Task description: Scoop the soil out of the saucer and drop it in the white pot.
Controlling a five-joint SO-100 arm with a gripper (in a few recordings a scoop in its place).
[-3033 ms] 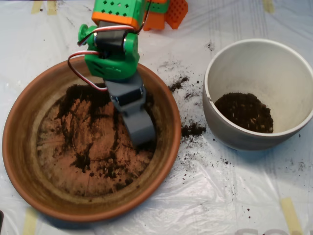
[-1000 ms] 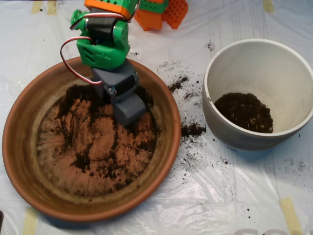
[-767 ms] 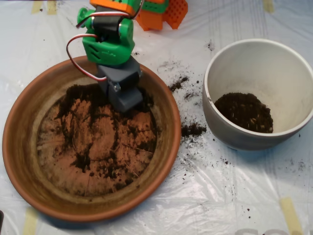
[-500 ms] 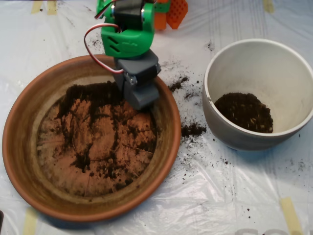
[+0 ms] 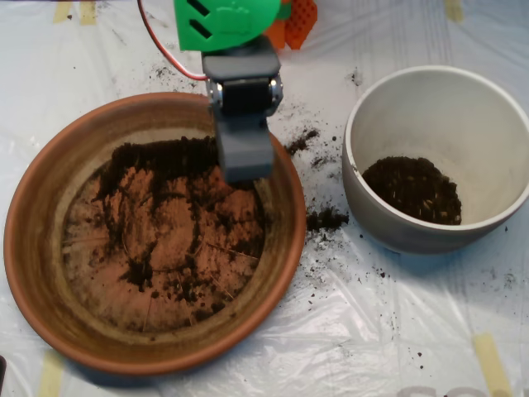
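The terracotta saucer (image 5: 31,273) lies at the left, wide and shallow. Dark soil (image 5: 157,159) is smeared thinly over its floor, thickest along the upper part. My grey scoop (image 5: 245,157) hangs over the saucer's upper right, just inside the rim, pointing down the picture. It reads as one compact block with no gap between its halves, and whatever is inside it is hidden. The green arm (image 5: 227,21) reaches in from the top edge. The white pot (image 5: 357,124) stands at the right, apart from the scoop, with a heap of soil (image 5: 413,190) on its floor.
Clear plastic sheeting covers the table. Spilled soil lies between saucer and pot in a clump (image 5: 327,219) and a streak (image 5: 302,141). An orange part of the arm's base (image 5: 299,21) sits at the top. Tape strips (image 5: 489,360) mark the sheet.
The scoop has drawn back from the right side of the saucer's floor to its upper right and risen. The arm has swung rightward. The soil in the pot looks the same.
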